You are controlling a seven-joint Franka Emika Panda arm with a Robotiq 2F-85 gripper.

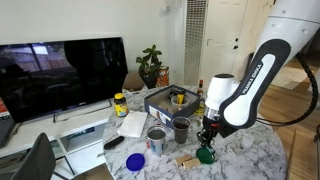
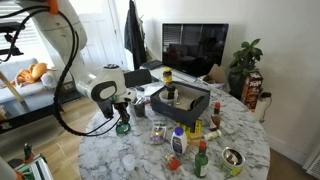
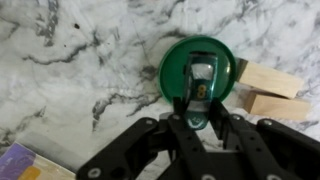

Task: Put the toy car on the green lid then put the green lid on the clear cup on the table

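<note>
Your gripper [image 3: 200,106] sits low over the green lid [image 3: 226,62], fingers narrowly apart flanking the toy car [image 3: 203,75]; cannot tell if it grips. Wooden blocks [image 3: 268,80] lie just beside the lid.

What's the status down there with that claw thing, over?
Status: claw low over green lid, grip unclear. toy car on lid, between fingertips. clear cup stands apart, not yet lidded. wooden blocks beside lid.

The number 8 is legible on the toy car. Labels on the bottle [image 2: 178,142] at lower centre and the jar [image 1: 120,104] left of centre are too small.
</note>
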